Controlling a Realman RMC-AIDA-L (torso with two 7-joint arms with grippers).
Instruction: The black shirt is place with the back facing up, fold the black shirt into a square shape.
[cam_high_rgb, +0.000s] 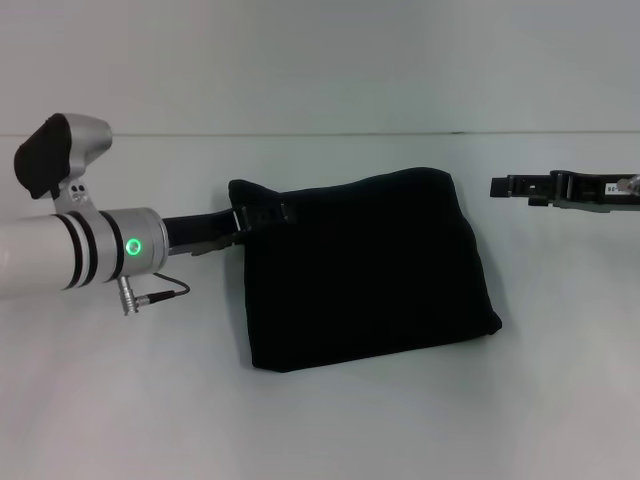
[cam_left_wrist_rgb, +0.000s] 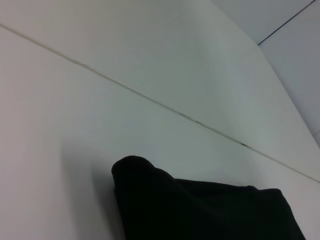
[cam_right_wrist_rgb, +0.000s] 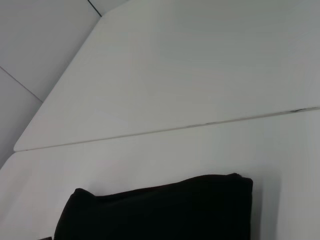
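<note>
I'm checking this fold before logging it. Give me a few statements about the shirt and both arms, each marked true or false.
1. The black shirt lies folded into a compact, roughly square block. True.
2. The left gripper is at the shirt's far left corner. True.
3. The right gripper rests on the shirt. False: it is off to the shirt's right, apart from it.
4. White lettering shows on the shirt. False: only plain black fabric shows.

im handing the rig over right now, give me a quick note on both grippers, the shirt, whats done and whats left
Left gripper: at the black shirt's far left corner, touching the fabric; grip unclear.
Right gripper: off to the shirt's right, apart from it, holding nothing.
Shirt: on the white table, folded into a compact, roughly square bundle.
Done: the folding, as far as it looks.
Left: probably withdraw the left arm and check the edges.
</note>
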